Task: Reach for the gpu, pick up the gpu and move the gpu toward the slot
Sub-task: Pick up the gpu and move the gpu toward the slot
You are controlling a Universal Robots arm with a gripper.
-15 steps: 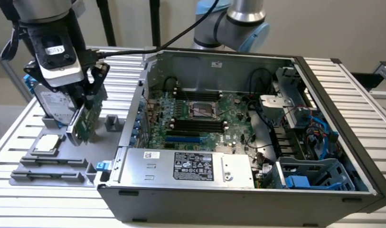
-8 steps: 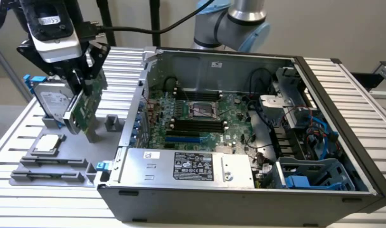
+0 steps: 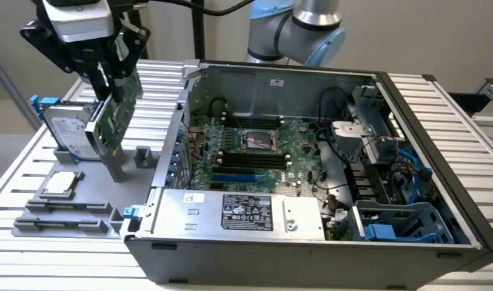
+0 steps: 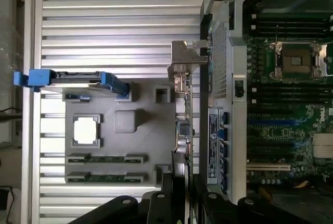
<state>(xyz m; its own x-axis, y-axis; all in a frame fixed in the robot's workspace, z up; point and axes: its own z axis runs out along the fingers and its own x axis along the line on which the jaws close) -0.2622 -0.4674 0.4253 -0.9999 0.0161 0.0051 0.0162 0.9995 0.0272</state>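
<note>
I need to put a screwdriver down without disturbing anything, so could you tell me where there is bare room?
Free: the ribbed tabletop on the exterior view's right of the computer case, and the strip along its front. Crowded: the grey parts holder, with the hard drive, the square chip, and the claw gripping the gpu.

Black two-fingered gripper (image 3: pixel 117 82): upper body cut by the exterior view's top edge; fingertips masked by the thin green circuit card with silver bracket (image 3: pixel 117 112). Label print on the silver power-supply box (image 3: pixel 246 212) too small to read. Open grey computer case (image 3: pixel 311 257): near corner cut off at right edge.
</note>
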